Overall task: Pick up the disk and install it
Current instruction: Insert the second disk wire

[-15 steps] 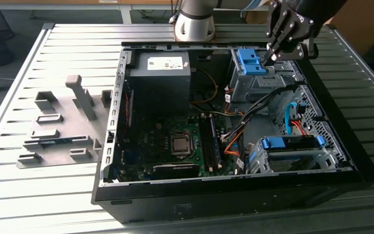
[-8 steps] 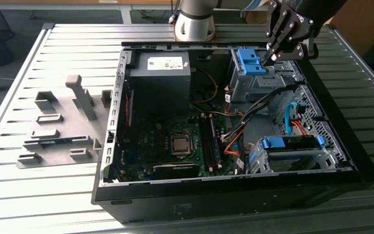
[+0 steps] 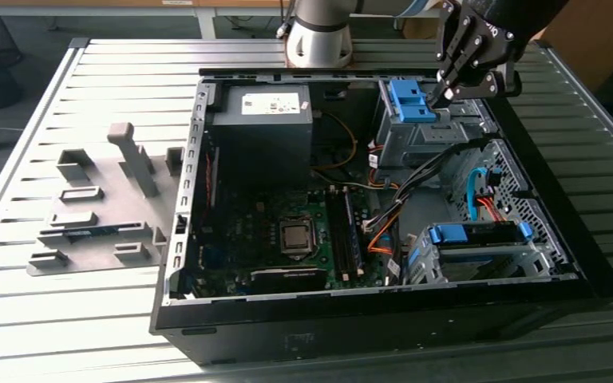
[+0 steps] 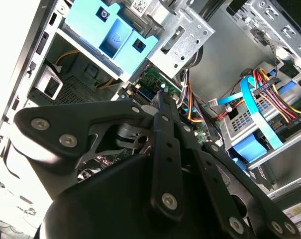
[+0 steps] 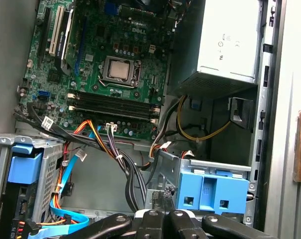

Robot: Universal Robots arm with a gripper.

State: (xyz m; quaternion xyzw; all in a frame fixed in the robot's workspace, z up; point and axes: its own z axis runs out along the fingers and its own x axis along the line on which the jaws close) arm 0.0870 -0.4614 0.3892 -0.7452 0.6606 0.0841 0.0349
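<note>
The disk (image 3: 409, 101) sits in the silver drive cage (image 3: 426, 137) at the back corner of the open computer case, on the exterior view's right. Its blue carrier end (image 4: 110, 31) faces out, and a white label (image 4: 140, 5) shows behind it. In the first wrist view the disk's blue end (image 5: 210, 191) fills the cage mouth. My black gripper (image 3: 436, 100) hangs just beside that blue end. Its fingers meet at a point with nothing between them. In the second wrist view the gripper (image 4: 160, 95) is apart from the carrier.
A second cage with a blue carrier (image 3: 477, 236) stands at the case's front, on the exterior view's right, with blue and orange cables (image 3: 484, 195) above it. The grey power supply (image 3: 262, 108) and the motherboard (image 3: 285, 235) take up the rest. A grey fixture (image 3: 99, 211) lies outside the case.
</note>
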